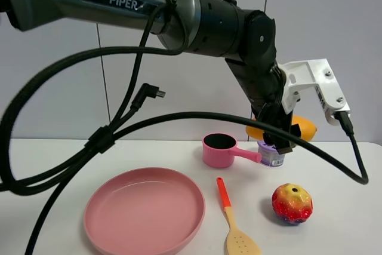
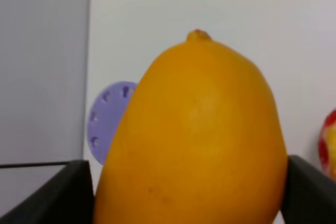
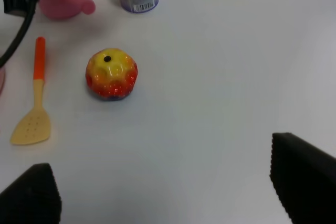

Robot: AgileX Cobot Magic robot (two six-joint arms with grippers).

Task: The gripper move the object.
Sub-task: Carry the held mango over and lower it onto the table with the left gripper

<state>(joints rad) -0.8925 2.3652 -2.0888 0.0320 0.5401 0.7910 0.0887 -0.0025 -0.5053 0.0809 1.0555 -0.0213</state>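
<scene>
Left pincer [image 1: 279,129] grips the mango [image 1: 303,127] aloft over purple shaker [image 1: 273,154]; pink saucepan [image 1: 218,150] just beside.

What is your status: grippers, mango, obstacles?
Left gripper shut on mango, held off the table. Right gripper open, empty. Purple jar and pink saucepan close below mango.

High camera sits off the arms, facing the wall [image 1: 334,28], left arm [image 1: 209,22] looming close. Left wrist camera peers past the left gripper [image 2: 178,190], mango [image 2: 194,140] filling its frame. Right wrist camera hangs high, looking down past the right gripper [image 3: 168,187]. All three share the shaker [image 1: 271,154] and bumpy fruit [image 3: 111,73] below the left gripper.
</scene>
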